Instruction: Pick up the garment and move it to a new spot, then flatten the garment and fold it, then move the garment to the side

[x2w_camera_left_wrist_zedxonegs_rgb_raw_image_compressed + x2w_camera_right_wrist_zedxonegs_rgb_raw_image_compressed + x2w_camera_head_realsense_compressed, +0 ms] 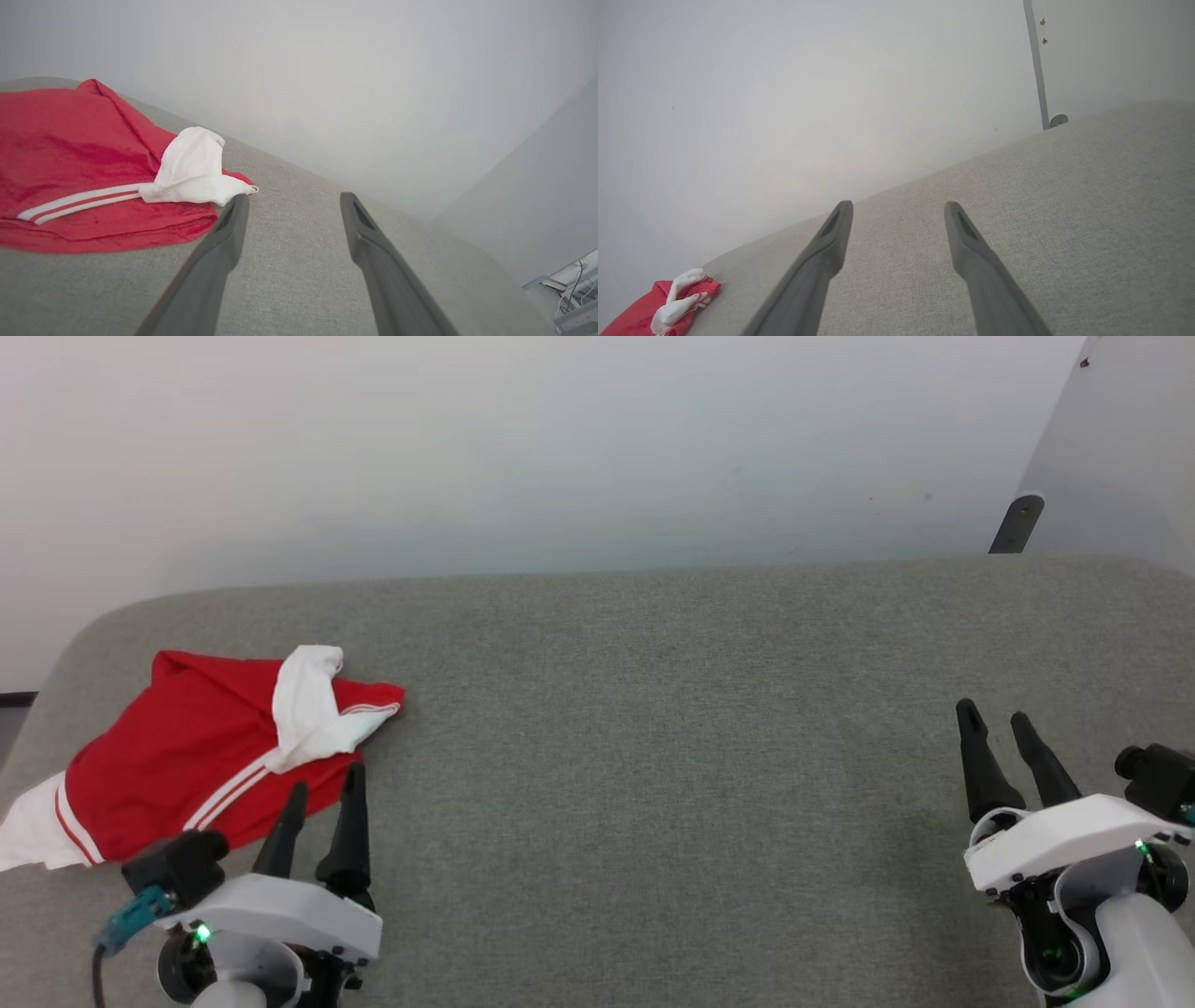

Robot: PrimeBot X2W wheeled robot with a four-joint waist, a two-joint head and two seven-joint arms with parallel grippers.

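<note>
Our left gripper point(327, 777), fingers spread and holding nothing, sits just short of the garment point(177, 747), which lies crumpled ahead and to its left; neither fingertip is touching the hem. We risk pinching only the loose white panel, so the cloth lifts bunched. Our right gripper point(992, 711), also spread, is well apart across bare grey cushion point(653, 756); nothing blocks. Beyond stands a pale wall point(560, 448)
</note>
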